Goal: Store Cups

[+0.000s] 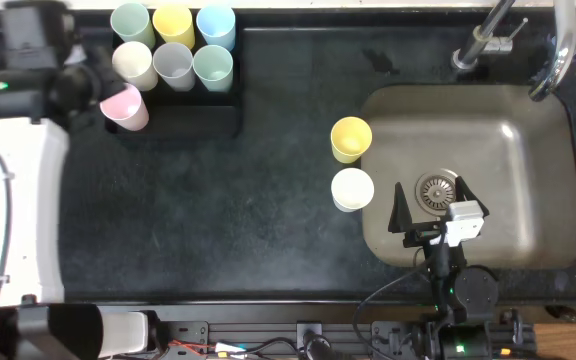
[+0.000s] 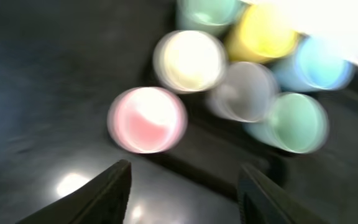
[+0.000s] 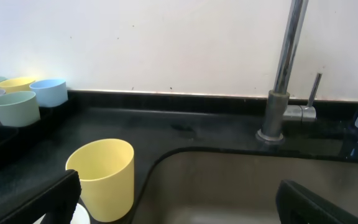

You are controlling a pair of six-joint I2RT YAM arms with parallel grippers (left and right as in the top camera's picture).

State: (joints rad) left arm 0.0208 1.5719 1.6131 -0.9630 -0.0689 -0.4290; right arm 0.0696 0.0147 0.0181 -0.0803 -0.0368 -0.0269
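Six cups stand in the black tray point(image 1: 200, 118) at 11 o'clock on my top view. A pink cup point(image 1: 125, 107) stands at its 8 o'clock corner, and my left gripper point(image 2: 182, 193) is near it, fingers spread and empty. A yellow cup point(image 1: 350, 138) and a white cup point(image 1: 352, 188) stand at 9 o'clock of the sink point(image 1: 518, 150). My right gripper point(image 1: 430, 195) hangs over the sink, fingers splayed and holding nothing.

Top: straight down over countertop point(image 1: 268, 230) and sink point(image 1: 528, 130).
Left wrist: close above racked cups point(image 2: 247, 90).
Right wrist: low, facing far wall point(image 3: 166, 43); same cups far left.
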